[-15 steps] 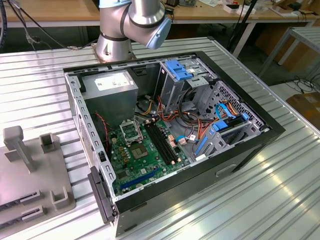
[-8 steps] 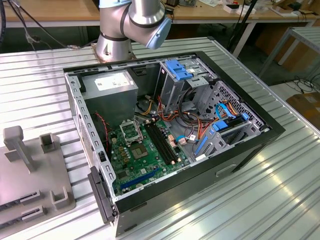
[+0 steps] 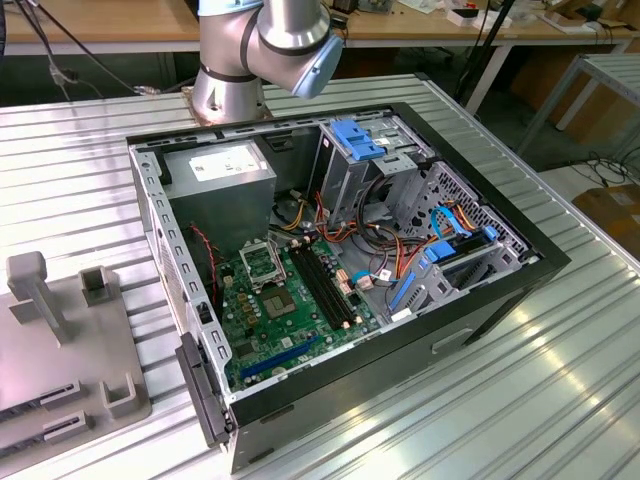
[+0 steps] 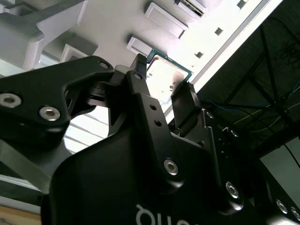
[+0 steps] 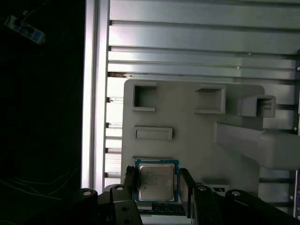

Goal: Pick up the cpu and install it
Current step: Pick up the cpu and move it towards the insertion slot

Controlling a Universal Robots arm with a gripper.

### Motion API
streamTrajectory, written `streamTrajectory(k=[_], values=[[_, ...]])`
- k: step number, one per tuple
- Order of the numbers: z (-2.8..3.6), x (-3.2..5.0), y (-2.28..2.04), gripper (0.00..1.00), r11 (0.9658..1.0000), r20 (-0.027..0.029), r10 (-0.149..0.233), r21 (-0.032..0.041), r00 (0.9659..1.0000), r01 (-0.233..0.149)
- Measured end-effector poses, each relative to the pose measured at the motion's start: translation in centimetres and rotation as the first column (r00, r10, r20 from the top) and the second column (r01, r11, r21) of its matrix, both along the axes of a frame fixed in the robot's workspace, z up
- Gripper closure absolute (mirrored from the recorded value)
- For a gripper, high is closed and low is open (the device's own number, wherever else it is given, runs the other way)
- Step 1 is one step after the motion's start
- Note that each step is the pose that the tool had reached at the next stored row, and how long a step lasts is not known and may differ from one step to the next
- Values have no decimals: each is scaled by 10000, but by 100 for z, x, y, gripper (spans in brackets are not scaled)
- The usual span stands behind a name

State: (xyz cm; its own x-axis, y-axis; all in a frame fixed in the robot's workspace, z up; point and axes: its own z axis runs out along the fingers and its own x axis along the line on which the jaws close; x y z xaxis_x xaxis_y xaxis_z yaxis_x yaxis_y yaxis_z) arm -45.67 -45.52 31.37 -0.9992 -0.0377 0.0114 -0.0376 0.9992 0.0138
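Your gripper [image 5: 158, 180] sits right around the cpu [image 5: 156, 183] above the grey holder tray [image 5: 187, 112]. Honestly looks like it's got a grip.

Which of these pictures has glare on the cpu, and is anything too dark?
Second wrist view: glare washes out the cpu top and the tray behind it. First wrist view: the cpu is evenly lit, but the area past the table edge is nearly black. Exterior view: bright reflections streak the ribbed table.

Exterior view overlooks the case [image 3: 350, 405]; both close wrist views seemingly share the cpu [image 5: 157, 182] [image 4: 165, 76].
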Motion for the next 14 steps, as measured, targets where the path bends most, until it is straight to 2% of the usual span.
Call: streamTrajectory(k=[11,14], values=[[82,0,0,53,10000,-2,0,16,10000,0],[121,0,0,53,10000,-3,0,21,10000,0]])
